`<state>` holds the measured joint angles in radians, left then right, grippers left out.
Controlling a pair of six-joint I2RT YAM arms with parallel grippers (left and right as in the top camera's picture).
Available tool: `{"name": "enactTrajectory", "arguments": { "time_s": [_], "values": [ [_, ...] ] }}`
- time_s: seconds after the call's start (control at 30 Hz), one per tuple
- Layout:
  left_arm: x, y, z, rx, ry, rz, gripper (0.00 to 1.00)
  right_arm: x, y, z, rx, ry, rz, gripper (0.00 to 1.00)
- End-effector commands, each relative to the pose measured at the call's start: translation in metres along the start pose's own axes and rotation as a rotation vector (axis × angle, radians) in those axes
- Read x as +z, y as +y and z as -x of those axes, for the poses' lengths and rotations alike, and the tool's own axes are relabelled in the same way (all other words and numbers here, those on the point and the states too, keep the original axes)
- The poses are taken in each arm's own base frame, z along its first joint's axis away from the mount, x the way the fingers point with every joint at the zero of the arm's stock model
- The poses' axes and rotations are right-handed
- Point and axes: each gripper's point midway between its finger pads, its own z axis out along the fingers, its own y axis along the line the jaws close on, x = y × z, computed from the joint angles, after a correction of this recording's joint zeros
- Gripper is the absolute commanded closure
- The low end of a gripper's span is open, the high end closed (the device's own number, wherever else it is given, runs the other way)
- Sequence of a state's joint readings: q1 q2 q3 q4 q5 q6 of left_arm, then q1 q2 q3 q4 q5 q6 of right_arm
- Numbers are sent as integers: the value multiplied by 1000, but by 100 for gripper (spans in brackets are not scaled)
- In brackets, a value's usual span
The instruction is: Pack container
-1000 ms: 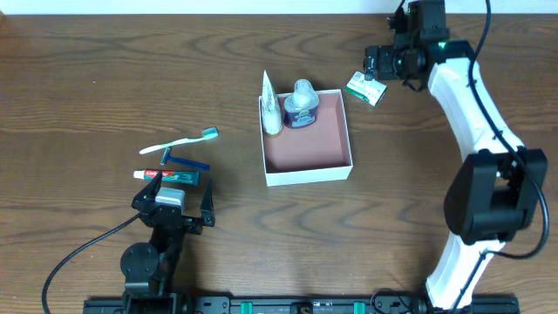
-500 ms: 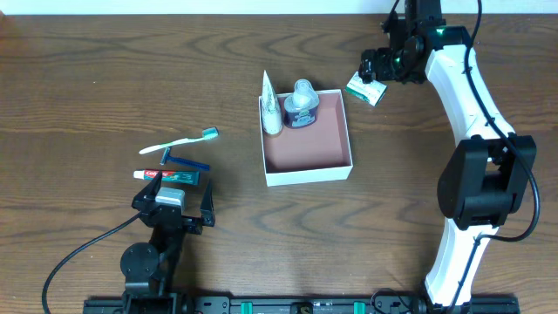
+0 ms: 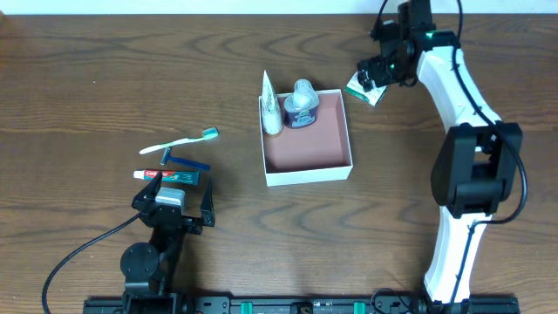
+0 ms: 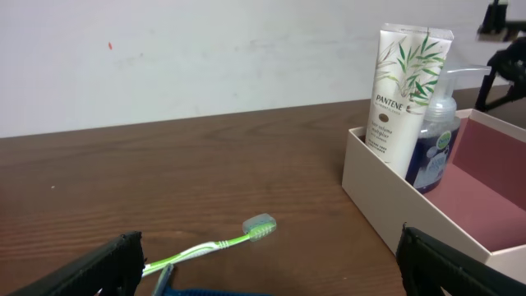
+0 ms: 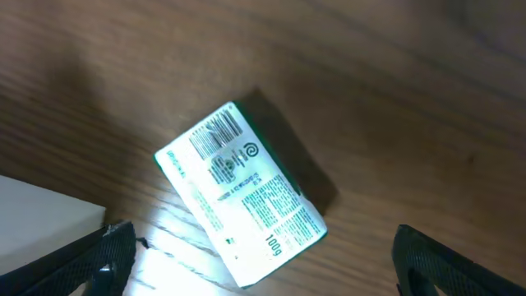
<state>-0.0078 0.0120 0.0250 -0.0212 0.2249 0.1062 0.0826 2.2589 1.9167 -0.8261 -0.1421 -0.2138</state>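
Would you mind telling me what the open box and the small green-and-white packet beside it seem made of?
The open box looks like matte cardboard: thin, straight white walls and a flat pink floor. The small packet is probably glossy printed card, given its crisp folded edges, barcode and sheen.

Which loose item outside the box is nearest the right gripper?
The green-and-white carton, directly under the right gripper; toothbrush, razor and toothpaste lie far left of the container.
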Motion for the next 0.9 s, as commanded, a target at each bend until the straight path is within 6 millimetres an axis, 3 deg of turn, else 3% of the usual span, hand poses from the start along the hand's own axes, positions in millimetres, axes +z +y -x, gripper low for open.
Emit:
{"name": "enactTrajectory", "arguments": {
  "time_s": [0.0,0.47,0.87],
  "values": [
    [1,-2,-17,1,49,-7,2,9,-1,-1,-55,10,7,1],
    [1,-2,-17,1,49,-7,2,36,20,-14,-83,44,122,1],
    [1,-2,-17,1,49,-7,2,38,22,-13,-84,38,134,3]
  ]
}}
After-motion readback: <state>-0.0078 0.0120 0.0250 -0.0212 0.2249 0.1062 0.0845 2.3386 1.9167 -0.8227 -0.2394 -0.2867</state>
